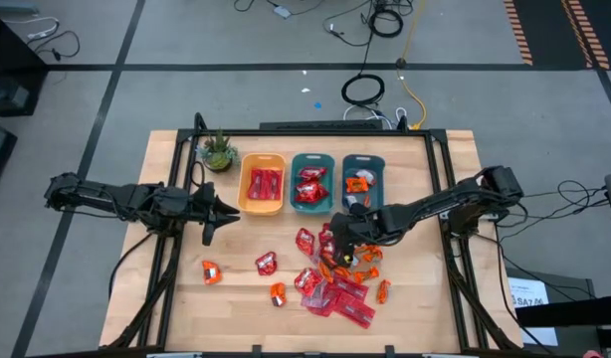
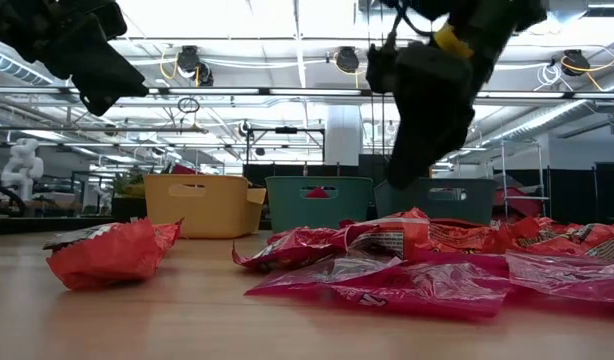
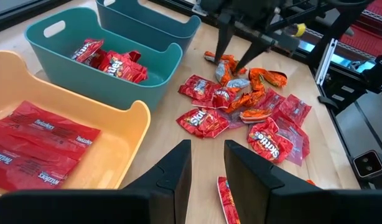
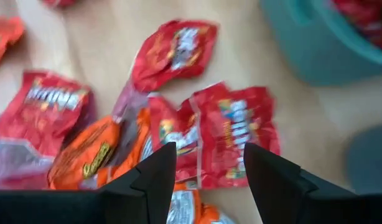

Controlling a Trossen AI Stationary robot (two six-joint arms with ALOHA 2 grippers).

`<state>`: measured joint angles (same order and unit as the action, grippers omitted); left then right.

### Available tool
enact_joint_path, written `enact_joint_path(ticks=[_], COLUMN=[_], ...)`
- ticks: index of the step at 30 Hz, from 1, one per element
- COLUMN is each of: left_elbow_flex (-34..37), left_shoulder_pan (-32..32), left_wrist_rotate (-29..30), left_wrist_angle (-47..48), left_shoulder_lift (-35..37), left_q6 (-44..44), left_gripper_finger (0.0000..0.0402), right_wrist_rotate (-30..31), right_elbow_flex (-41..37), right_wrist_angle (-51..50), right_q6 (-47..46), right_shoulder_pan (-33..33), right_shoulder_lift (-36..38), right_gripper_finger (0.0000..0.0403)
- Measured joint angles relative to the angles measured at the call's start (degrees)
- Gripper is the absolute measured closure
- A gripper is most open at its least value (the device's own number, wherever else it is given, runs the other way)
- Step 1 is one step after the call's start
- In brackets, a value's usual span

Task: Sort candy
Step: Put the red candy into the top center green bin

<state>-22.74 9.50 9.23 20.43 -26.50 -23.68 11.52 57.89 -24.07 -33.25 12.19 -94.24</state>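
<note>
Right claw (image 1: 337, 242) hangs with fingers apart, empty, right over the candy heap (image 1: 335, 278) on the desk (image 1: 176, 298); Skittles packets and orange pieces lie just beneath. Beyond sit teal bins (image 1: 311, 183). Left claw (image 1: 229, 212) waits by the yellow bin (image 1: 263, 185), fingers slightly apart.

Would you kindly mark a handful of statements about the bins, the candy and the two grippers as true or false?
1. The yellow bin holds long red packets. True.
2. The right gripper hangs over the candy pile, fingers open and holding nothing. True.
3. The table holds four bins. False: three, one yellow and two teal.
4. The left gripper is inside the middle teal bin. False: it waits beside the yellow bin, on the side away from the teal ones.
5. A potted plant stands beside the yellow bin. True.
</note>
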Motion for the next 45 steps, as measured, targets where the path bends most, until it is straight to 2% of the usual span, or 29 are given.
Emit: enact_joint_path(ticks=[3,12,18,24,26,29,33,34,39,45], left_elbow_flex=[0.0,0.0,0.0,0.0,0.0,0.0,0.0,0.0,0.0,0.0], left_shoulder_pan=[0.0,0.0,0.0,0.0,0.0,0.0,0.0,0.0,0.0,0.0], left_wrist_rotate=[0.0,0.0,-0.01,-0.01,-0.02,-0.02,-0.02,-0.02,-0.01,-0.02], left_wrist_angle=[0.01,-0.15,-0.42,-0.42,-0.44,-0.42,-0.41,-0.41,-0.42,-0.4], left_shoulder_lift=[-0.03,-0.11,-0.14,-0.22,-0.22,-0.22,-0.22,-0.21,-0.22,-0.22], left_q6=[0.0,-0.01,-0.02,-0.02,-0.04,-0.04,-0.04,-0.04,-0.04,-0.07], left_gripper_finger=[0.0297,0.0297,0.0297,0.0297,0.0297,0.0297,0.0297,0.0297,0.0297,0.0297], right_wrist_rotate=[-2.84,-0.53,-1.43,-1.64,-2.0,-2.35,-3.3,-3.33,-3.28,-2.88], right_elbow_flex=[-2.71,-7.39,-10.2,-10.14,-10.12,-9.38,-7.16,-6.55,-0.93,9.01], right_wrist_angle=[3.21,8.71,15.72,16.69,16.64,14.83,10.7,8.94,-2.58,-11.46], right_q6=[1.18,7.27,7.52,7.68,7.04,6.54,9.28,9.69,8.96,13.44], right_shoulder_pan=[-1.1,-3.22,-3.53,-3.46,-3.49,-3.53,-3.48,-3.48,-3.46,-3.46], right_shoulder_lift=[-0.42,-2.13,-3.68,-6.56,-6.59,-5.91,-5.18,-4.93,-3.59,-2.95], right_gripper_finger=[0.0222,0.0222,0.0222,0.0224,0.0236,0.0284,0.0378,0.0387,0.0388,0.0399])
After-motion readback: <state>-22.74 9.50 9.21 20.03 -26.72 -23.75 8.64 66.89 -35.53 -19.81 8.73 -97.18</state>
